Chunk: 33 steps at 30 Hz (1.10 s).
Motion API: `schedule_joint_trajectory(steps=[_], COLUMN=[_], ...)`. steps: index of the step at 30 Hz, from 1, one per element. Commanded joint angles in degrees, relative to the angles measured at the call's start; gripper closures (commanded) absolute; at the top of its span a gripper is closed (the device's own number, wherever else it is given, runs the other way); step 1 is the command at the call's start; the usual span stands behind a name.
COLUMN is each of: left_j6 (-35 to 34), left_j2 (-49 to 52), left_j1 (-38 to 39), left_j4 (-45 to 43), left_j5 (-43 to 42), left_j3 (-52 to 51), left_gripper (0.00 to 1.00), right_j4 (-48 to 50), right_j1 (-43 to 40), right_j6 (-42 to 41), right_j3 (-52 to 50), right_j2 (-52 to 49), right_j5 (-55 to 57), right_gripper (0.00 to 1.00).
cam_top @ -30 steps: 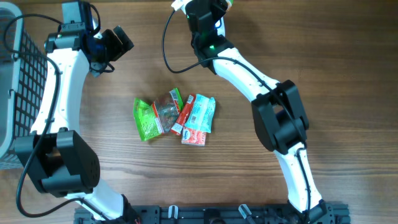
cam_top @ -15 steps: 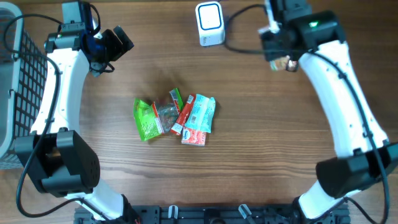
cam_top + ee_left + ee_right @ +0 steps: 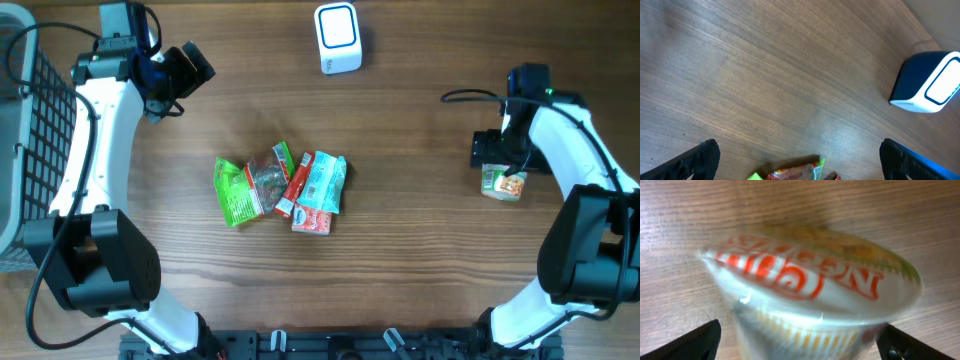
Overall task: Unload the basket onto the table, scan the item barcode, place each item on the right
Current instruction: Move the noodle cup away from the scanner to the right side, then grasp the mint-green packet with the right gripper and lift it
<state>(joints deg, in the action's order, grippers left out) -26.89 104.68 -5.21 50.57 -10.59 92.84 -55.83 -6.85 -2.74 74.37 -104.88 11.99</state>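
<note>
The right arm folds out toward the table's right edge, the right gripper [image 3: 800,339] pointing down, jaws spread wide on either side of the tilted, blurred cup noodle [image 3: 503,185], well apart from the barcode scanner [image 3: 337,38]. The left gripper [image 3: 192,66] hovers at the upper left, spread and empty.

Overhead: fixed, straight down, far enough to take in the whole table [image 3: 400,270]. Left wrist: raised, tilted down across the wood — shares the scanner [image 3: 930,82] and the top edge of the packet pile [image 3: 790,174] with overhead. Right wrist: very close, blurred, filled by the noodle cup [image 3: 810,290] — also seen overhead, right side.
</note>
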Motion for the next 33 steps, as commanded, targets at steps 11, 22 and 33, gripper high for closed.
schedule_joint_trajectory(steps=[11,22,33], left_j6=[-0.13,-0.13,-0.13], left_j2=[0.02,0.0,0.0], left_j1=[-0.22,-0.22,-0.22], left_j4=[-0.09,-0.09,-0.09], left_j5=[-0.28,-0.28,-0.28], left_j3=[0.15,0.15,0.15], left_gripper=[0.0,0.0,0.0], right_j4=[-10.56,36.09,38.27], right_j1=[15.19,36.61,36.59], right_j6=[1.73,-23.21,-29.44], right_j3=[17.16,-12.55,-13.0], right_j2=[2.14,2.08,-0.52], right_j5=[-47.58,-31.06,-25.33], right_gripper=[0.0,0.0,0.16])
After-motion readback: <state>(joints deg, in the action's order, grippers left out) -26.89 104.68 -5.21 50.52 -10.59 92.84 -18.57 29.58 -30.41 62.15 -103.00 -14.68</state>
